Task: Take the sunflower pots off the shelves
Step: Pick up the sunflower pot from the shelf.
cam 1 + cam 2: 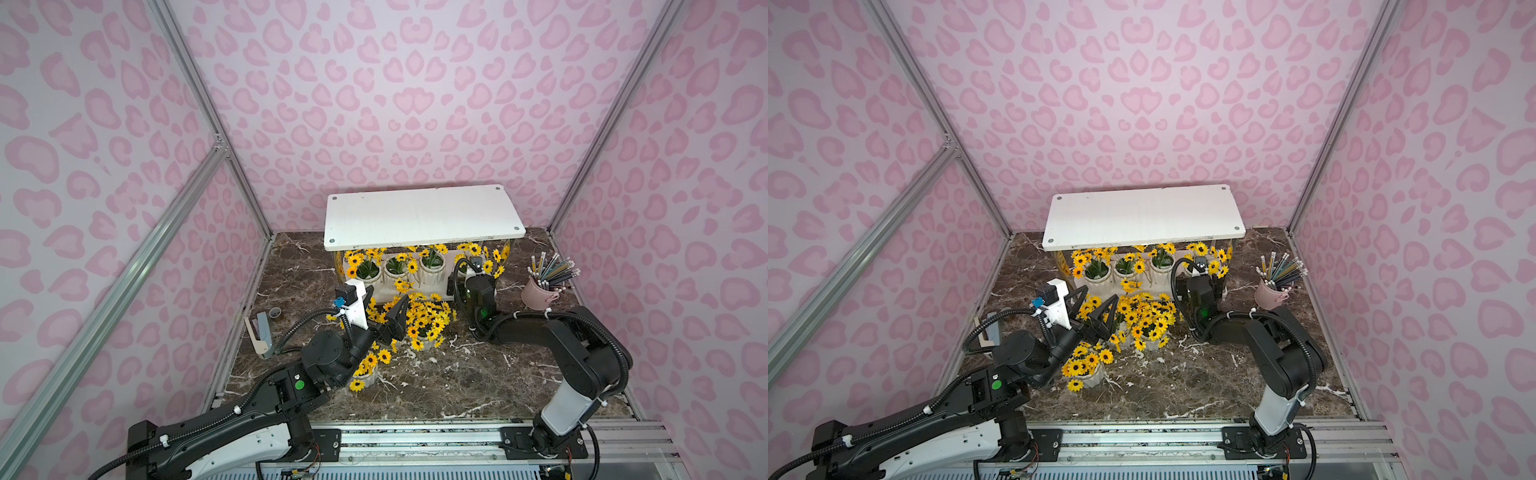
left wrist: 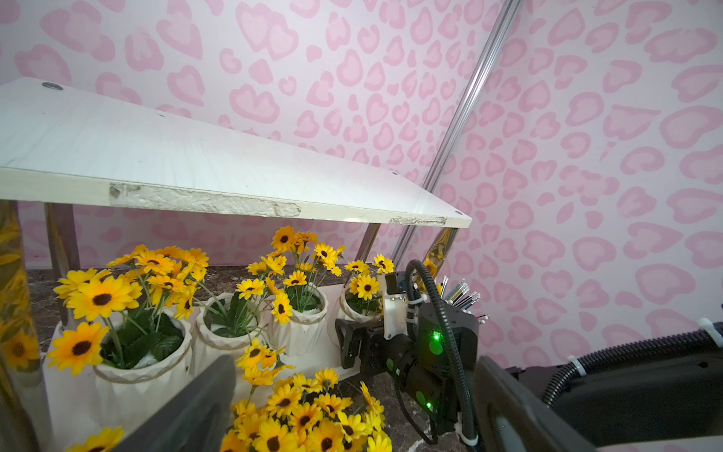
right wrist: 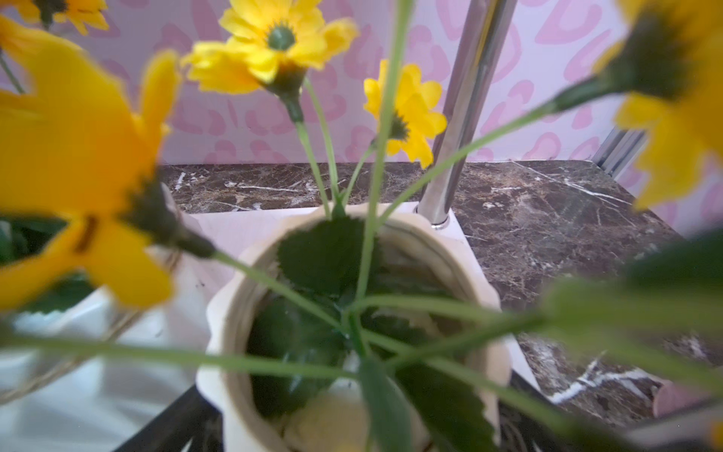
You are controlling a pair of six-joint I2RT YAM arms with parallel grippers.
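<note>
I see the white two-tier rack with chrome legs (image 1: 424, 216) standing at the back of the dark brown marble tabletop (image 1: 457, 374). Four small white ribbed ceramic pots of yellow sunflowers (image 1: 395, 272) sit in a row on its lower shelf.

My right end effector (image 3: 356, 381) has reached in at the end of that row nearest the pink bucket of pencils (image 1: 538, 295). Its jaws are spread wide, one finger on either side of the end pot (image 3: 225, 332). That pot stands on the shelf just beside a chrome leg (image 3: 465, 109). The right wrist view is too close and blurred for me to tell whether the fingers touch the pot's wall.

My left end effector (image 1: 1096, 297) hangs wide open with nothing in it, over a tight cluster of sunflower pots (image 1: 428, 320) on the tabletop just in front of the rack. I cannot count the pots in that cluster. One more pot (image 1: 1092, 374) stands on the tabletop apart from it, close by the left arm.
</note>
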